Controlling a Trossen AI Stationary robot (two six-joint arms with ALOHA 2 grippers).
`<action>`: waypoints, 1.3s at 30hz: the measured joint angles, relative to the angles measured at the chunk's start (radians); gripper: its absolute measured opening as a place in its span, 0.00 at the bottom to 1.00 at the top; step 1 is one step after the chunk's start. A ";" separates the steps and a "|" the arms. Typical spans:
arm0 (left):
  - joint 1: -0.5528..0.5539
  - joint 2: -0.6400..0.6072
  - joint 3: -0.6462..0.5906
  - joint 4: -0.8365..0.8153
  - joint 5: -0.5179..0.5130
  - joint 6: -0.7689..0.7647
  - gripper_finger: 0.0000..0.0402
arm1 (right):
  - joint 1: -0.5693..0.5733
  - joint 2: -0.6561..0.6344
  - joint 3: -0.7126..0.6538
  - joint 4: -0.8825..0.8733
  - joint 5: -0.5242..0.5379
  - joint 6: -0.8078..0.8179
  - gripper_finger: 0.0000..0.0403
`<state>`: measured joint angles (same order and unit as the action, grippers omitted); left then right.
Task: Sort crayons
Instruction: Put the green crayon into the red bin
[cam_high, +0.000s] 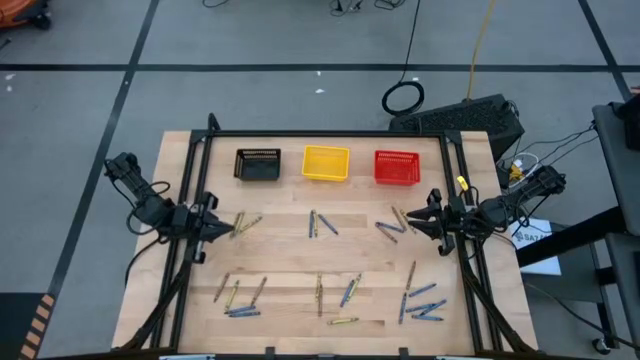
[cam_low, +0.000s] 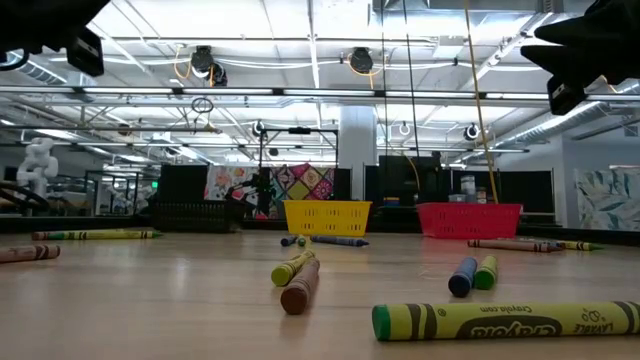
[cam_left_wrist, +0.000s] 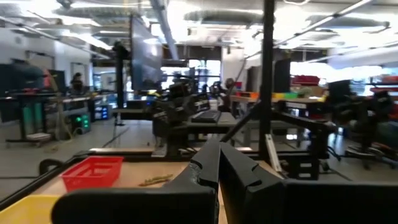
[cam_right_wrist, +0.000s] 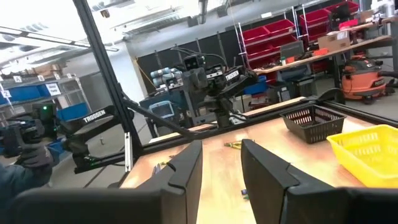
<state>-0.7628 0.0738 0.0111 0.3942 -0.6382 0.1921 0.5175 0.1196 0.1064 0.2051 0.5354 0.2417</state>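
The crayons (cam_high: 330, 265) lie scattered loose over the wooden desk (cam_high: 290, 255), none of them in a basket: a few sit in the middle band of the desk, between the two arms, and a larger spread lies along the near edge, with a cluster of blue ones toward the near right corner and another blue one by the near left corner. Along the far edge stand three mesh baskets in a row, the black basket (cam_high: 257, 164) on the left, the yellow basket (cam_high: 326, 162) in the middle and the red basket (cam_high: 396, 167) on the right (all three look to hold nothing, as far as the high view lets one see). The left pincer (cam_high: 222, 229) hangs at the left edge of the desk, its fingers pressed together with nothing between them, just beside a pair of olive and tan crayons. The right pincer (cam_high: 418, 219) hangs at the right edge, its fingers (cam_right_wrist: 186, 168) standing apart and gripping nothing, near a few crayons lying in front of the red basket.
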 joint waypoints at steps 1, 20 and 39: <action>0.000 0.000 0.000 0.001 -0.002 0.000 0.02 | 0.000 0.000 0.000 0.000 0.001 0.000 0.24; 0.000 0.018 0.014 0.013 -0.168 -0.016 0.02 | 0.000 0.002 0.000 0.014 0.058 0.045 0.24; 0.002 0.336 0.402 -0.339 -0.217 -0.083 0.02 | 0.000 0.246 0.232 -0.026 0.146 -0.153 0.24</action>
<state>-0.7609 0.4094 0.4133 0.0549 -0.8547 0.1087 0.5179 0.3652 0.3380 0.1796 0.6813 0.0886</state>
